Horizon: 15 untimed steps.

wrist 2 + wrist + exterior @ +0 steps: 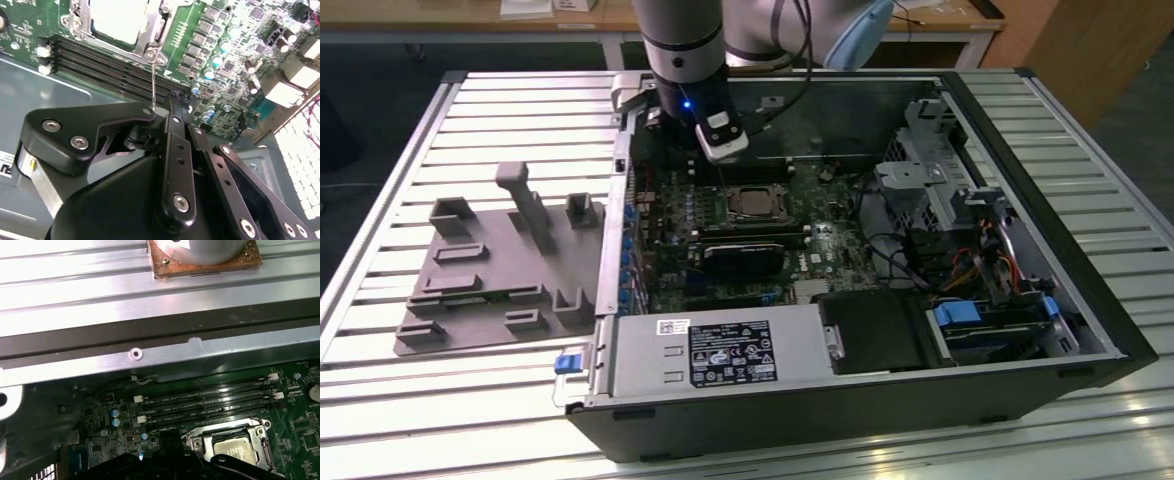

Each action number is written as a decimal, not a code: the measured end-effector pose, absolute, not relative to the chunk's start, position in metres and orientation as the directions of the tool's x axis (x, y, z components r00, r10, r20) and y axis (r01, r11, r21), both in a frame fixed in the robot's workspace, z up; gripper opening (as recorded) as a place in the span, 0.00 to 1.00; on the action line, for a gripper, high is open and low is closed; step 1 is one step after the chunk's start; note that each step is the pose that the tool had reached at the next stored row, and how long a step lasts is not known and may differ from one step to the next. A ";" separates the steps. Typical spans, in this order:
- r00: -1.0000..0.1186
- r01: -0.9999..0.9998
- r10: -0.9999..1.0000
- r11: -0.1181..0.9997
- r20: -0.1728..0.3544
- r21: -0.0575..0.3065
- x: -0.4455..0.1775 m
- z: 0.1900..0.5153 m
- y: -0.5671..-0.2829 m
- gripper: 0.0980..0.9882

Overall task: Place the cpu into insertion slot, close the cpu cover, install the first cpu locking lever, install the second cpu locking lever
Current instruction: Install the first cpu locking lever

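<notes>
Mid-frame in the exterior view, the cpu (755, 203) sits in the insertion slot (728, 205), cpu cover (159, 31) down; the closed gripper (162, 113) pinches a locking lever (153, 85), apparently unlatched.

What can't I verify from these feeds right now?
Second wrist view: the locking lever has its free end hidden behind the claw.
Second wrist view: part of the cpu and cpu cover is cut off by the picture edge.
First wrist view: one edge of the insertion slot is covered by the claw.
Exterior view: the locking lever is too small to make out.
</notes>
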State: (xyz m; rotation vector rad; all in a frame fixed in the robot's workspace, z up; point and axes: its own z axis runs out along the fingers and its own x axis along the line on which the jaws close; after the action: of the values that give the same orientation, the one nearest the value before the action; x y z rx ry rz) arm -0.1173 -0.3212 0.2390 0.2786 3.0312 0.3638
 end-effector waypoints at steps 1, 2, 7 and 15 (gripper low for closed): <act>-0.981 0.170 0.189 0.955 -0.054 0.241 -0.116 0.239 -0.321 0.00; -0.981 0.170 0.188 0.955 -0.053 0.241 -0.115 0.239 -0.321 0.00; -0.981 0.170 0.188 0.955 -0.053 0.241 -0.105 0.239 -0.321 0.00; -0.981 0.171 0.188 0.955 -0.053 0.241 -0.086 0.239 -0.321 0.00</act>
State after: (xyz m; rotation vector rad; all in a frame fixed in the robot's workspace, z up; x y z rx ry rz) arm -0.0861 -0.3212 0.2390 0.2787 3.0316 0.3637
